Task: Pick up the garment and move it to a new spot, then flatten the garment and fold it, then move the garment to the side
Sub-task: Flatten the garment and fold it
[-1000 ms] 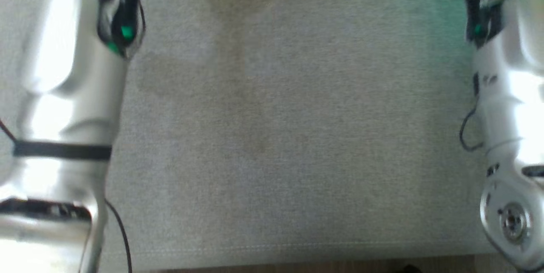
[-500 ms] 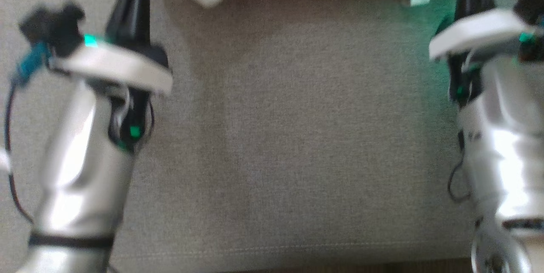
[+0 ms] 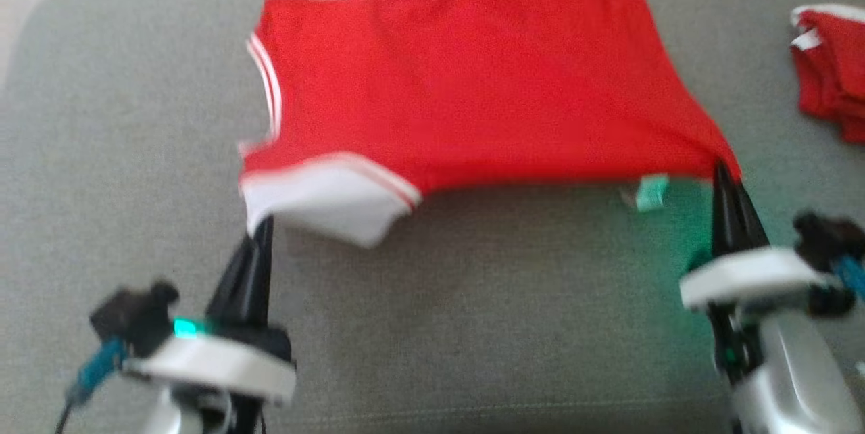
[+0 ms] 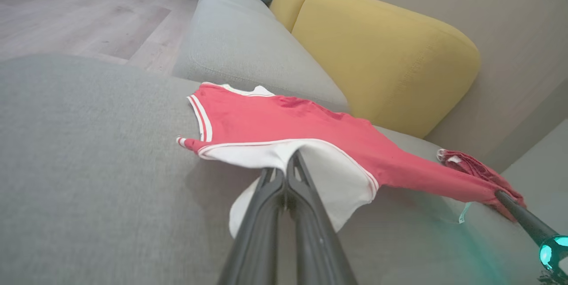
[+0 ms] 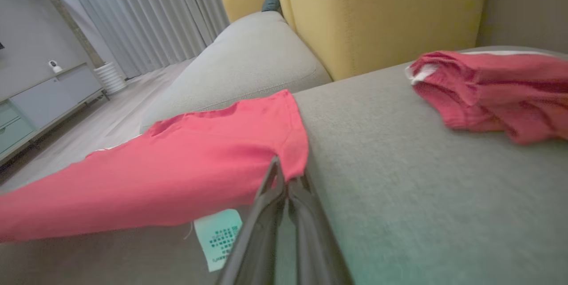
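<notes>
garment (image 3: 459, 96): red, spread on grey seat (image 3: 135, 150), near edge lifted
left gripper (image 3: 263, 224): fingers clamped on white sleeve (image 3: 324, 201)
right gripper (image 3: 722, 170): fingers together, likely pinching hem corner
wrist views: yellow cushion (image 4: 386, 54), curtains (image 5: 155, 9)
second red cloth (image 3: 828, 69): right, apart

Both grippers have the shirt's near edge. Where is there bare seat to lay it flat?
Bare grey seat runs between the left gripper and right gripper, on the near side of the red shirt. Another bare patch lies left of the shirt, toward the rounded corner. The right is crowded: a crumpled red garment lies beside the shirt.
</notes>
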Controlling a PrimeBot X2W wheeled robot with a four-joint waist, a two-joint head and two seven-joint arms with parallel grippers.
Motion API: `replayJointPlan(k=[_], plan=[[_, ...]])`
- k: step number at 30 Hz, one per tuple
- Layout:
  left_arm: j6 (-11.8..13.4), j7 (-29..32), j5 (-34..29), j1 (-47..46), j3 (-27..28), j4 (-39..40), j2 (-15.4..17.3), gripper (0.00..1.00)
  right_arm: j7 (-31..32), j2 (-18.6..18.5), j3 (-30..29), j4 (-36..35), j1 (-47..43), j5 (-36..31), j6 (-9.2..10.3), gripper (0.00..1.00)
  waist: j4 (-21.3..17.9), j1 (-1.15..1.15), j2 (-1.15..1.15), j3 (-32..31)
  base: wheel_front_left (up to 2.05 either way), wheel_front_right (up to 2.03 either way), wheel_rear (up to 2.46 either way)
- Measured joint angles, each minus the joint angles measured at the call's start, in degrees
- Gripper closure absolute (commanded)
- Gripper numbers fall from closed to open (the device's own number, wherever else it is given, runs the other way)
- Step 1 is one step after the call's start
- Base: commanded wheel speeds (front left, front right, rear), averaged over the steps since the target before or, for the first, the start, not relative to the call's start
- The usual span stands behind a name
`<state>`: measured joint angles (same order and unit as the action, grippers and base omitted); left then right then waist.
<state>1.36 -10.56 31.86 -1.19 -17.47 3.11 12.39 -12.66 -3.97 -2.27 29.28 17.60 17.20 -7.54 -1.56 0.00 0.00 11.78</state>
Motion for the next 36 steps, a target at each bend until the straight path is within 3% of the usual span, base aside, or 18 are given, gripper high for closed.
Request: replayJointPlan(k=[8,12,27,36], plan=[[3.42,2.35,1.6,14.24,-0.52,9.83,0.92,1.0,7.68,1.22,-3.07,-17.53,-18.27,0.37,0.0,1.0,0.19,0.0,0.0,-3.46,0.0,0.0,0.0],[4.11,3.03,2.43,16.57,-1.3,10.37,0.92,1.0,11.12,1.52,-3.01,-20.82,-22.14,1.22,0.0,1.0,-0.15,0.0,0.0,-3.39,0.0,0.0,0.0],[2.1,3.8,5.64,8.66,-1.75,2.59,-1.16,1.0,12.76,1.51,1.37,-10.36,-16.95,9.13,0.0,1.0,-0.72,0.0,0.0,-2.31,0.0,0.0,0.0],[-0.02,3.37,6.14,-6.77,-0.24,-7.21,-2.68,1.0,12.58,1.46,1.46,-9.27,-8.08,15.57,0.0,1.0,-1.26,0.0,0.0,0.4,0.0,0.0,0.0]])
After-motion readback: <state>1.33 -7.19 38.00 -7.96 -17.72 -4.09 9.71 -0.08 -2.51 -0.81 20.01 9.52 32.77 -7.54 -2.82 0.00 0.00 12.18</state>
